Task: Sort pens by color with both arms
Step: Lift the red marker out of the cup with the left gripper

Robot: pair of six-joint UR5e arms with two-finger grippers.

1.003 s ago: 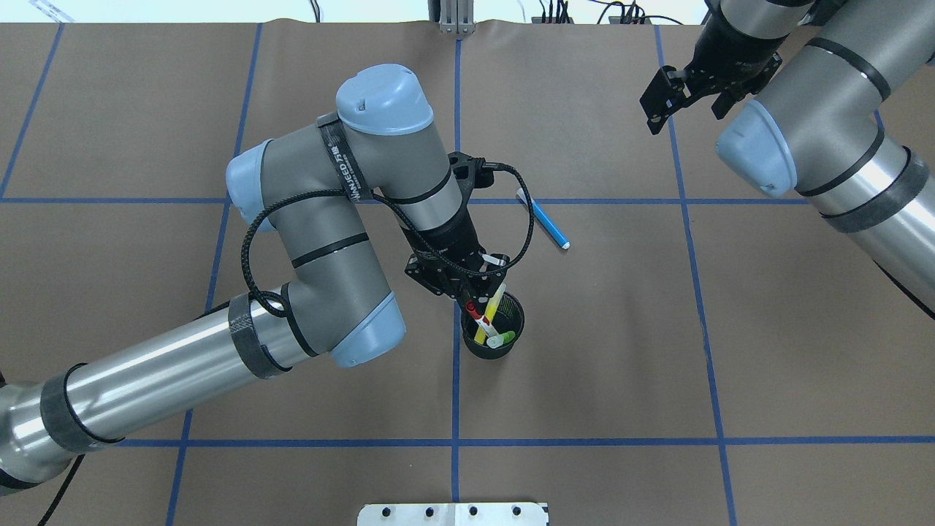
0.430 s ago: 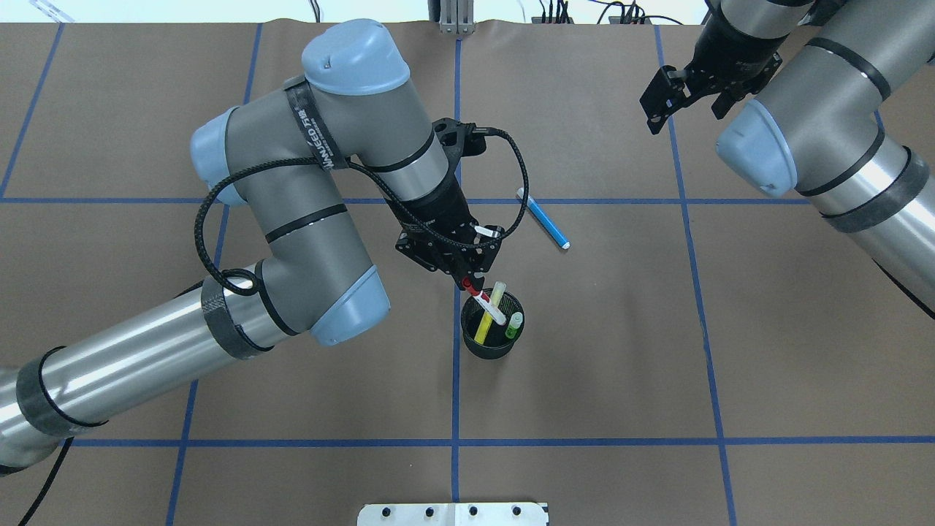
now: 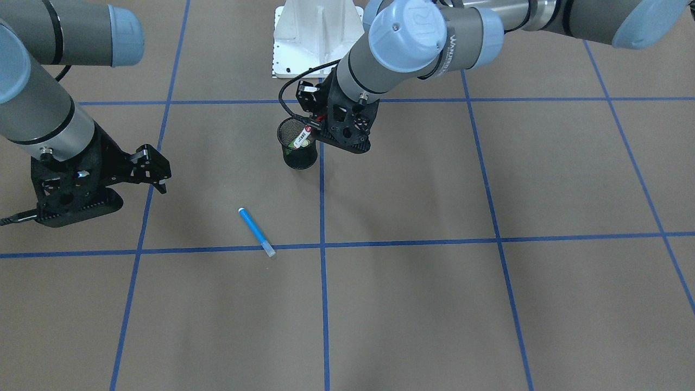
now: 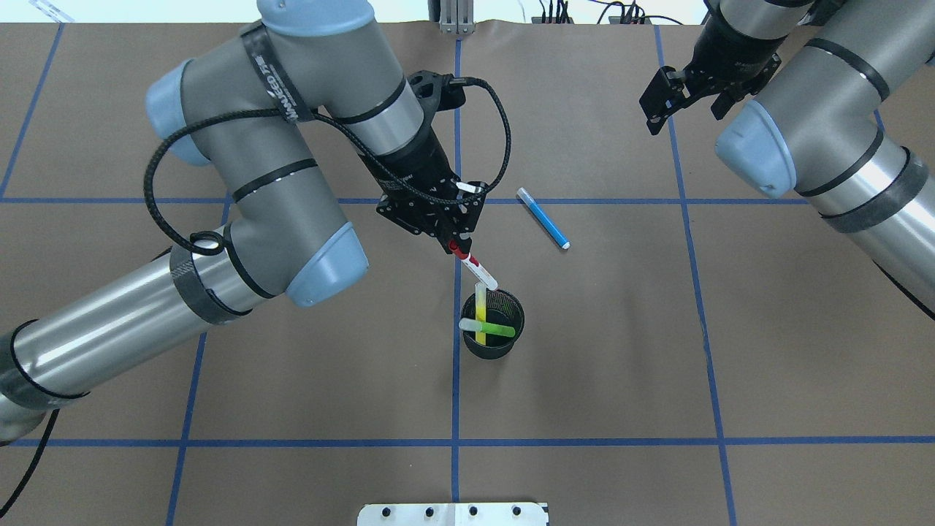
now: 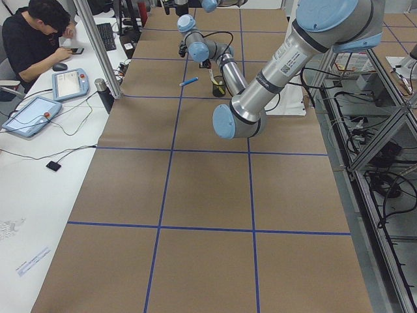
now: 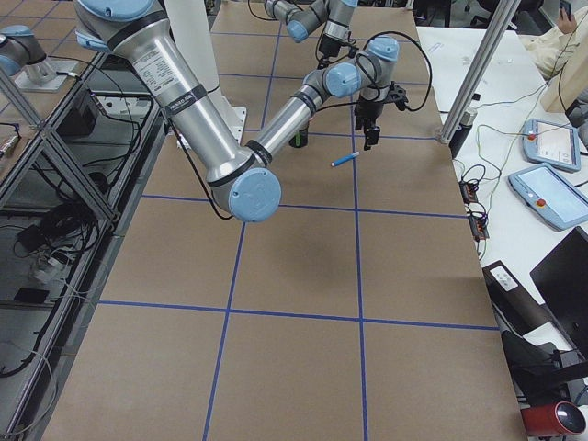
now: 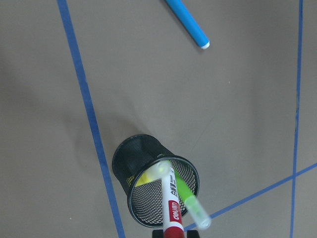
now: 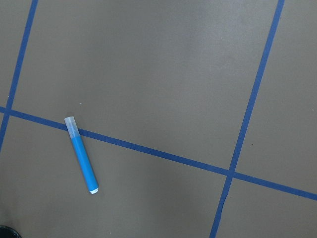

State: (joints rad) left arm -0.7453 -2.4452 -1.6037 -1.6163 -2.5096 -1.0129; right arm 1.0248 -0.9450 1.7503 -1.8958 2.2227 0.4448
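Observation:
My left gripper [image 4: 454,247] is shut on the red cap of the red-capped, white-barrelled pen [image 4: 480,271]. It holds the pen tilted, with the lower end just above the far rim of the black mesh cup [image 4: 516,310]. The yellow pen [image 4: 480,313] and the lime green pen [image 4: 498,331] lie crossed inside the cup. In the left wrist view the red-capped pen [image 7: 171,207] hangs over the cup [image 7: 124,163]. The blue pen [image 4: 543,218] lies flat on the table beyond the cup, right of centre. My right gripper [image 4: 685,102] hovers open and empty at the far right, well away from the blue pen [image 8: 82,158].
Brown paper with a grid of blue tape lines [image 4: 456,409] covers the table. The white pedestal base [image 3: 317,38] stands at the robot's side. A person [image 5: 32,39] sits at a side desk with tablets and cables beyond the table's far edge.
My left gripper has risen and drawn back from the cup, lifting the red-capped pen out of it. The green pen has tipped across the cup. The right arm has not moved.

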